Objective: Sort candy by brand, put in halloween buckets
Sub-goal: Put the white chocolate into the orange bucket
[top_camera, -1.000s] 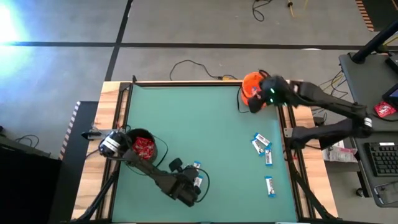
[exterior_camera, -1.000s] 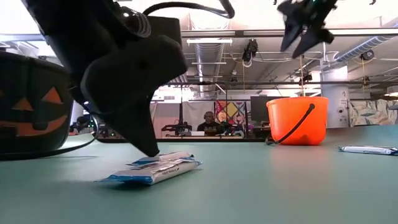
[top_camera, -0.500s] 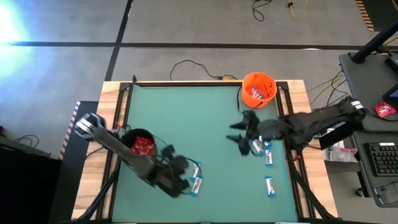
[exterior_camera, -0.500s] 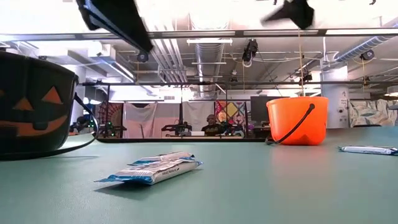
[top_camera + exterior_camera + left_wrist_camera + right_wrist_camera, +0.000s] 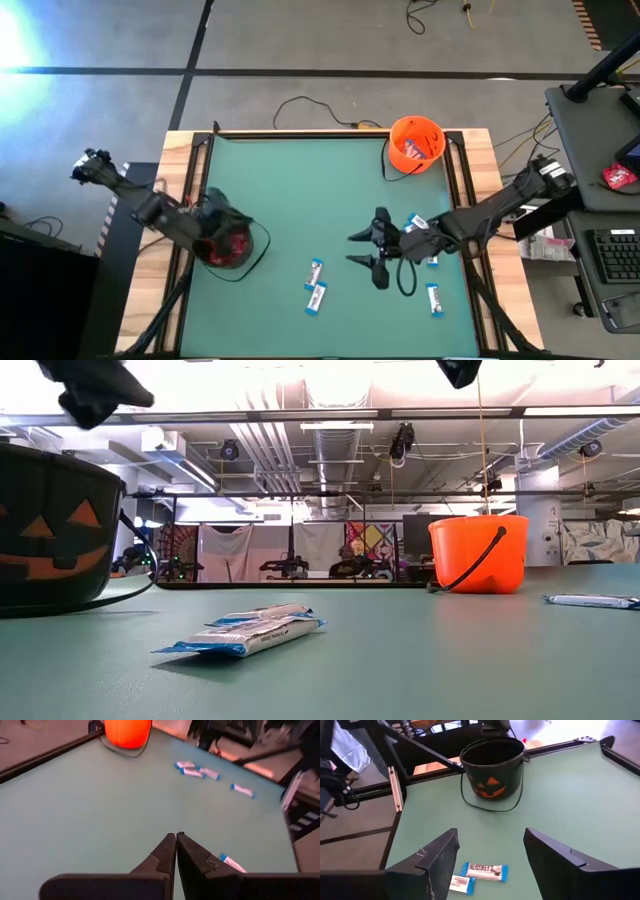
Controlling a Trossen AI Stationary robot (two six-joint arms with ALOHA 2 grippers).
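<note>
The black bucket [image 5: 232, 247] stands at the table's left with red packets [image 5: 236, 243] inside. The orange bucket [image 5: 416, 145] stands at the far right, candy in it. Two white-and-blue bars [image 5: 315, 272] [image 5: 316, 298] lie near the front middle, and four more [image 5: 415, 222] [image 5: 432, 258] [image 5: 434, 298] lie at the right. My left gripper [image 5: 176, 836] is shut and holds nothing, raised beside the black bucket and pointing across the table. My right gripper [image 5: 358, 249] hangs open over the table's middle, right of the two front bars [image 5: 484, 871], facing the black bucket [image 5: 492, 767].
The table has a raised black frame [image 5: 200, 180] around the green mat. A cable [image 5: 310, 105] lies on the floor beyond the far edge. A desk with a keyboard [image 5: 612, 250] stands to the right. Bare mat lies between the two buckets.
My left gripper, shut throughout, has lifted off the two front bars and drawn back left and up to the black bucket; the bars stay on the mat. My right gripper has swung from above the orange bucket toward the near edge and left, to the table's middle, tipping more level.
</note>
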